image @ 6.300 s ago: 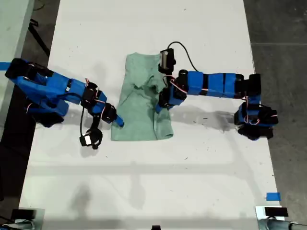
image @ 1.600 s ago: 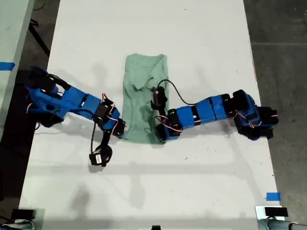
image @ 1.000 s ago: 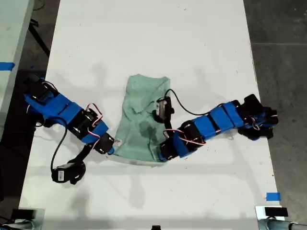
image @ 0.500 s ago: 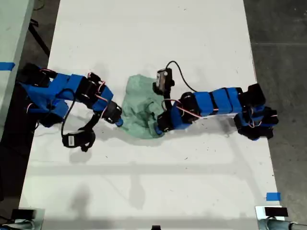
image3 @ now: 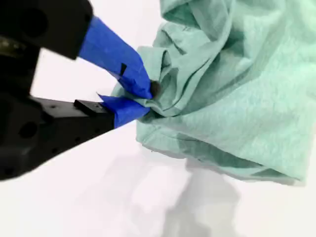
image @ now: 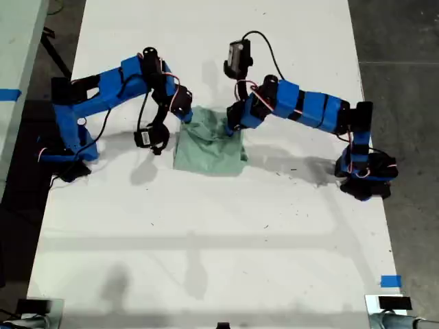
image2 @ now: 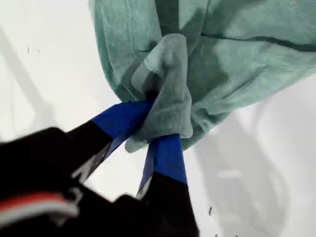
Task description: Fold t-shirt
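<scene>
pale mint-green cloth, the t-shirt [image: 209, 144], lies bunched into a short folded pad on the white table [image: 219, 260], between the two blue arms in the exterior view. both arms reach in from opposite sides and meet the shirt's far edge; i cannot match either wrist view to a given arm. my first gripper [image2: 150, 123] is clenched on a twisted wad of the t-shirt [image2: 222, 59], its blue-taped fingers [image2: 168, 155] pressed either side of the cloth. my second gripper [image3: 138, 96] is likewise pinched on a gathered fold at the t-shirt's [image3: 237, 98] edge. broad bare tabletop lies open on the near side of the shirt in the exterior view, and more beyond it toward the far end; the table's long edges run close behind both arm bases. the exterior view shows blue fingertips at the shirt's far edge; the wrist views show the grips more closely. the wrist views crop the shirt, so its full outline shows only in the exterior view.
</scene>
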Tool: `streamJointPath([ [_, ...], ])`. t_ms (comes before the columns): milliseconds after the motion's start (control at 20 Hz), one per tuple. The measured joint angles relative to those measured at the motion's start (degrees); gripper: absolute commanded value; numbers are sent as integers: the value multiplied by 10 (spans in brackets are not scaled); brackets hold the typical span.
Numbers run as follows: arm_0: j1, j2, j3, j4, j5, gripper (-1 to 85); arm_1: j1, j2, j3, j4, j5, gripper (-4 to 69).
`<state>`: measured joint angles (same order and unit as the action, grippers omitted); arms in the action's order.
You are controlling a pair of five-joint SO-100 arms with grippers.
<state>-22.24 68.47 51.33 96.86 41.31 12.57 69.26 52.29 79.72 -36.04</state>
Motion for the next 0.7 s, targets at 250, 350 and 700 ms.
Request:
streamJointPath([
  [250,-58,-57,-18,-15,29,45,68,-45,0,0,-42,-8],
  [350,-69,-68,-18,-23,31,250,77,-60,0,0,-43,305],
  [700,-119,-22,-18,-23,28,326,131,-58,0,66,-41,273],
])
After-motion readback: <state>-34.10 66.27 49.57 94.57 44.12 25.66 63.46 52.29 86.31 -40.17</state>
